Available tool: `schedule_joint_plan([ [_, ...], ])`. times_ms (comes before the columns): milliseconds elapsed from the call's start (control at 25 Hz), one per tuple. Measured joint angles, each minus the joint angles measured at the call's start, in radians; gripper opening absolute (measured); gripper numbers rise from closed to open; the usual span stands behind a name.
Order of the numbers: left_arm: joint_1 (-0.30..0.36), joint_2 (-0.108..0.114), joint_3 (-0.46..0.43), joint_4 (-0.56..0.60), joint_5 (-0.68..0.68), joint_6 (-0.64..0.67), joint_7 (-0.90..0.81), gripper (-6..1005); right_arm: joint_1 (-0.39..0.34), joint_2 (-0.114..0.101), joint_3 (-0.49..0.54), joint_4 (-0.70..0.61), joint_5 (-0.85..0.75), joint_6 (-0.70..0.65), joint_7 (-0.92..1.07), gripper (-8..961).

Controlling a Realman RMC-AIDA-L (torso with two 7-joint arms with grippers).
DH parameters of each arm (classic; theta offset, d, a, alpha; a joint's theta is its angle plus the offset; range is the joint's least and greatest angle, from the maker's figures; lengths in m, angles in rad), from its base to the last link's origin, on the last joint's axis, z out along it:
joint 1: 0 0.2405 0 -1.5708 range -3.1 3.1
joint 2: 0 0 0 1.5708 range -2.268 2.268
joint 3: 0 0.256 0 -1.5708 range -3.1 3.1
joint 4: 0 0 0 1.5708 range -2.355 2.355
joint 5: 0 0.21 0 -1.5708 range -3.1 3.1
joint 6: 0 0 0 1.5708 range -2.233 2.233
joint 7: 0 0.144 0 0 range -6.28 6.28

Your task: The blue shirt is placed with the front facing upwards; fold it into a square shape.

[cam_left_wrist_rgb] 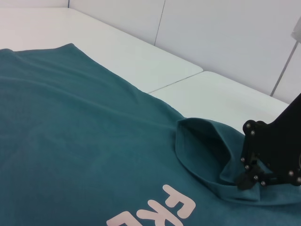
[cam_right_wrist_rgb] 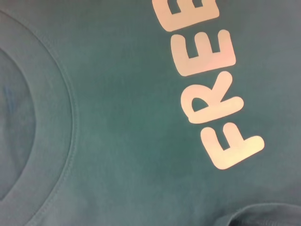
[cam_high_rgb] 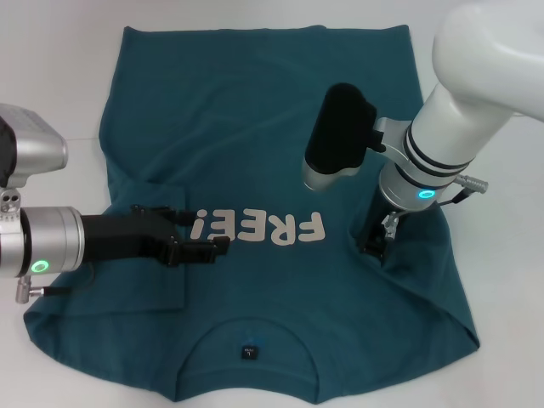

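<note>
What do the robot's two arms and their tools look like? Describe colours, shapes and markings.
Left arm: silver cylindrical wrist with a glowing green ring light, then a black tool. Right arm: glossy white, black bands, a cyan light, a black-and-grey cylinder alongside, and a black tool.

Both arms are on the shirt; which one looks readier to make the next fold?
Probably the right. Its pincer is planted on the blue shirt at the right sleeve, where cloth is bunched and raised into a fold. The left pincer lies flat by the lettering, with its sleeve already folded in.
</note>
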Motion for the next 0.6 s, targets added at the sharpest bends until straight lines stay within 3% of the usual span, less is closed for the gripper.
schedule_joint_plan([
  [600, 0.0, 0.0, 0.0, -0.003, 0.0, -0.002, 0.0, 854, 0.002, 0.0, -0.013, -0.084, 0.088, -0.069, 0.006, 3],
])
